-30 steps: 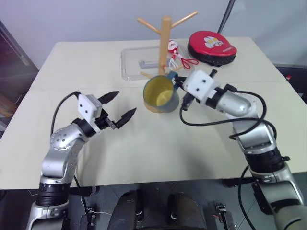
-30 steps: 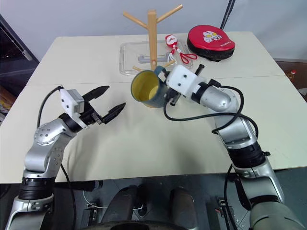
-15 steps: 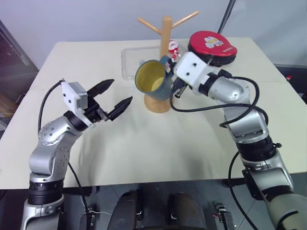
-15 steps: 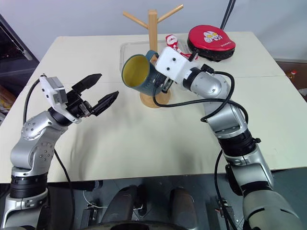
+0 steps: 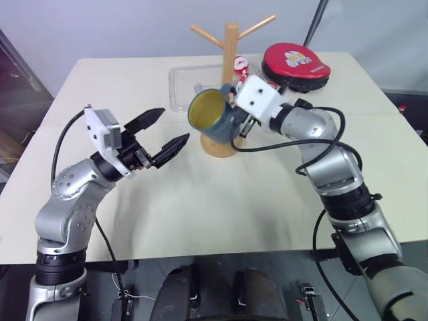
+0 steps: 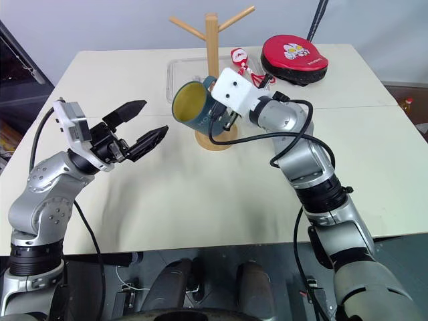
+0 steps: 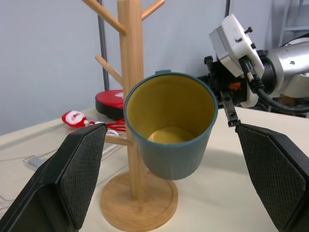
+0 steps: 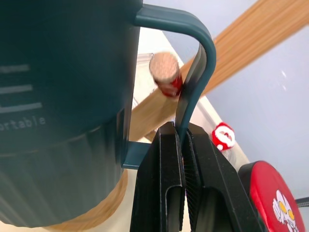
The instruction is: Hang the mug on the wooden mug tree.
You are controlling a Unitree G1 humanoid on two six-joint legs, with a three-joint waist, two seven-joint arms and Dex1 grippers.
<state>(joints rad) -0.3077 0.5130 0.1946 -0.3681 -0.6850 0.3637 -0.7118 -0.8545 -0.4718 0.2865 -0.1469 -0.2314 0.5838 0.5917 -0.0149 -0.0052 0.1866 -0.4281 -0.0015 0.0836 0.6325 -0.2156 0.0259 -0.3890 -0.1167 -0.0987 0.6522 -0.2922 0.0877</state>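
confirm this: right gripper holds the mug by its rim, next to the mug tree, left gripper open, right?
Not by the rim. The right gripper pinches the mug by its handle, as the right wrist view shows. The rest holds: it is beside the mug tree, and the left gripper is open.

Brightness: even, bright indoor light across the table (image 5: 200,200); no dark corners on its surface.
Shadows: soft and faint beneath the arms; a light one beside the round base of the wooden mug tree (image 5: 229,80).
Glare: mild sheen on the red case (image 5: 295,63) and the clear tray (image 5: 187,87).
Focus: head views sharp throughout; in the right wrist view the mug (image 8: 63,106) is soft, and the peg end inside its handle is blurred.
Background: clear behind the mug in the left wrist view.
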